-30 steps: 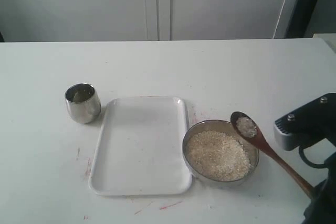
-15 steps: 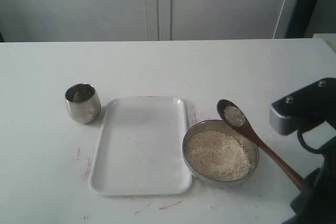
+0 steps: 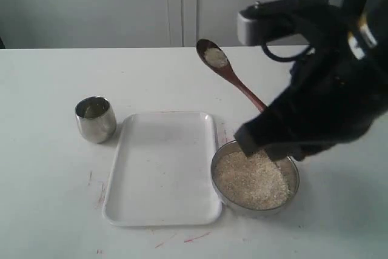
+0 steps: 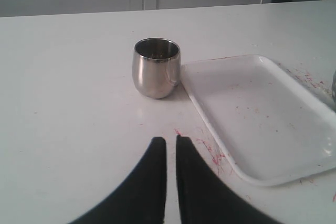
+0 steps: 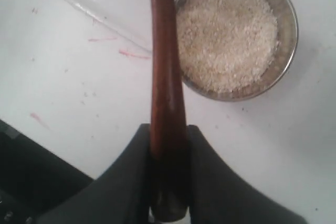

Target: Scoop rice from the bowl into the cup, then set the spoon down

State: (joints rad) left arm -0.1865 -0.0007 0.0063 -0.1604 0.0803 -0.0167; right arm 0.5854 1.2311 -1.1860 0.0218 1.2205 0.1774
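Observation:
My right gripper (image 5: 169,129) is shut on the handle of the dark wooden spoon (image 3: 230,76), which is raised high above the table. A small heap of rice (image 3: 215,57) lies in the spoon's oval end, over the far middle of the table. The steel bowl (image 3: 293,177), full of rice (image 3: 251,180), sits under the right arm; it also shows as the bowl (image 5: 287,30) below the held spoon (image 5: 165,61). The steel cup (image 3: 95,119) stands upright at the left, apart from the spoon. My left gripper (image 4: 171,140) hangs slightly open and empty, short of the cup (image 4: 156,67).
A white rectangular tray (image 3: 162,171) lies between cup and bowl, and the tray (image 4: 262,114) sits right beside the cup. Red marks (image 4: 210,148) stain the white table. The right arm's dark bulk (image 3: 321,101) looms over the bowl's far side.
The right arm has swung up and leftward, lifting the loaded spoon from beside the bowl's right rim to high over the far middle of the table. The left gripper's earlier state is not shown.

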